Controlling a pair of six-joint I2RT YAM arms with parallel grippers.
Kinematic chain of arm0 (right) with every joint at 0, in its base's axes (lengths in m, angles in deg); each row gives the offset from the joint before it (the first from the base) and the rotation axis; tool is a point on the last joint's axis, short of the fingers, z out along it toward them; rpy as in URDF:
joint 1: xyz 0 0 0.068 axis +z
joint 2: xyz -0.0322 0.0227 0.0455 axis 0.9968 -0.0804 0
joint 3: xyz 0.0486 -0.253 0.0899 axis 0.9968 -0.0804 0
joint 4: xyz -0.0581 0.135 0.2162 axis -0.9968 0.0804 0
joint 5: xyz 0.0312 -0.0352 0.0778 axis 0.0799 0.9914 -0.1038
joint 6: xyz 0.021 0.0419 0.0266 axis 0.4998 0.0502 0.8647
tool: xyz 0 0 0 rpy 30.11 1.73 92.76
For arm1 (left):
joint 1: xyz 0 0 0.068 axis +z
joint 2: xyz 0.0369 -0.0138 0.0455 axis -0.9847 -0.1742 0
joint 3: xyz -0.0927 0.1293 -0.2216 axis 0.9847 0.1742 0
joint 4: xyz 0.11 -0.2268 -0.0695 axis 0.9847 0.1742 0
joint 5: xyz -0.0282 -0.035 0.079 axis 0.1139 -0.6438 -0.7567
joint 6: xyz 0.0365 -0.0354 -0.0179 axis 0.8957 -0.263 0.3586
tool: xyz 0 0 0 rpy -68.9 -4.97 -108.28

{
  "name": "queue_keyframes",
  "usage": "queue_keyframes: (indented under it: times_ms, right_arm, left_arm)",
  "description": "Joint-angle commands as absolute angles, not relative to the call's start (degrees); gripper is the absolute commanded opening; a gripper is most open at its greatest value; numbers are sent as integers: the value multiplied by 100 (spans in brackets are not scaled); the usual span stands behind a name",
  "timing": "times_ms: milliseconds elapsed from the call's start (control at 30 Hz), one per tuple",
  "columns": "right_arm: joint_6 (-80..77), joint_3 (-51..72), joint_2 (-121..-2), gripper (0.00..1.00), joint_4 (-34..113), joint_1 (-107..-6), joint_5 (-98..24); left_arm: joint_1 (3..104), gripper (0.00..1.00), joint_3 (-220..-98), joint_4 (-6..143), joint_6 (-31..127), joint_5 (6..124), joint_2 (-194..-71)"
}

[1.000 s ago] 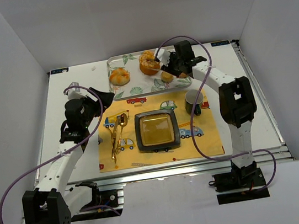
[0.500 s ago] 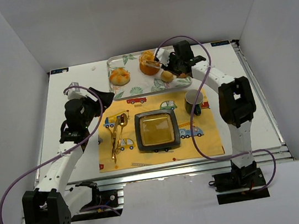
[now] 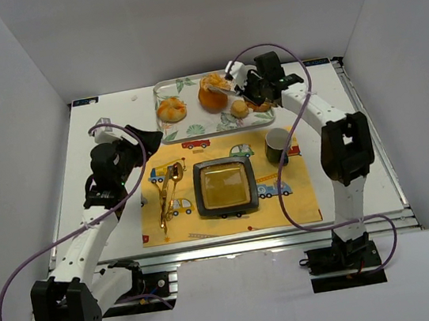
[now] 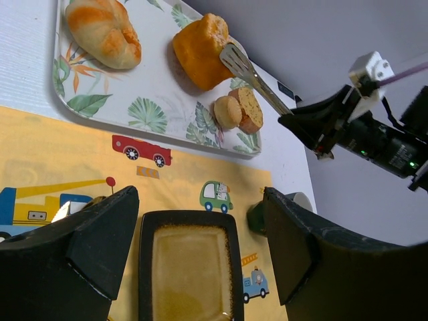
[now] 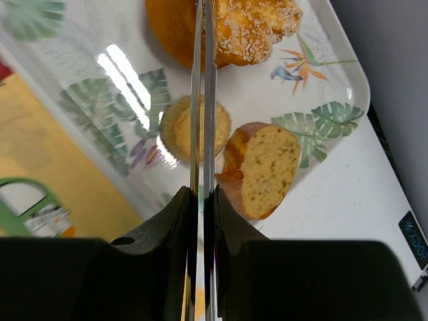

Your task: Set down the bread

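Observation:
A large orange bread (image 3: 211, 95) sits on the leaf-patterned tray (image 3: 159, 96) at the back. My right gripper (image 3: 255, 91) is shut on silver tongs (image 3: 230, 88), and the tong tips rest on the bread's right side. In the right wrist view the tongs (image 5: 202, 100) run edge-on from my gripper (image 5: 202, 207) to the bread (image 5: 247, 27). My left gripper (image 3: 143, 138) is open and empty over the mat's left edge. In the left wrist view I see the dark square plate (image 4: 190, 267), with the bread (image 4: 200, 43) and tongs (image 4: 251, 73) beyond.
A bread roll (image 3: 171, 110) and two small pieces (image 3: 239, 108) also lie on the tray. The dark plate (image 3: 225, 187) is at the middle of the yellow mat, gold tongs (image 3: 168, 191) lie to its left, and a green cup (image 3: 278, 145) stands to its right.
My right gripper has shifted a little right and back with the tongs still on the bread, which now stands more upright. The left arm has barely moved.

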State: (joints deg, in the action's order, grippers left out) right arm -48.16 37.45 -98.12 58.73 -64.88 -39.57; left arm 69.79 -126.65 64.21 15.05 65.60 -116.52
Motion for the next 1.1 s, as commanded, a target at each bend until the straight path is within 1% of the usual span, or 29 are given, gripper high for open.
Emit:
queue_keyframes:
  times_ms: [0,67,200,267,433,567,767,800,867,900,1000,1067]
  right_arm:
    - [-4645,3420,-8666,0,5560,-6553,-4795]
    - [-4776,2859,-8304,0,5577,-6553,-5147]
    - [-5172,1777,-7030,0,5866,-6544,-6122]
    - [-5330,1285,-6486,0,6033,-6535,-6352]
    - [-5822,572,-5605,0,6867,-6465,-6529]
    - [-6261,-44,-4867,1,7175,-6421,-6451]
    - [-6359,-853,-4453,6,7203,-6315,-6327]
    - [-6411,-923,-4426,10,7238,-6298,-6336]
    - [-6543,-1046,-4365,16,7404,-6236,-6362]
    - [-6596,-1064,-4356,25,7570,-6219,-6415]
    - [-6816,-1073,-4303,40,7835,-6201,-6529]
    - [-6851,-1012,-4277,44,7994,-6210,-6591]
  left_arm:
    - [6995,84,-12779,6504,1553,6465,-11457]
    - [6995,84,-12797,6548,1579,6447,-11430]
    - [6995,84,-12753,6583,1606,6403,-11342]
    - [6995,84,-12727,6584,1606,6385,-11307]
    - [6986,84,-12700,6601,1606,6420,-11316]
    - [6995,84,-12683,6566,1615,6447,-11360]
    - [6995,84,-12648,6452,1562,6482,-11421]
    - [6995,84,-12639,6452,1553,6482,-11421]
    - [6995,84,-12639,6469,1544,6482,-11378]
    - [6995,84,-12604,6469,1536,6473,-11369]
    - [6986,84,-12551,6478,1527,6456,-11316]
    - [6986,84,-12525,6469,1509,6438,-11272]
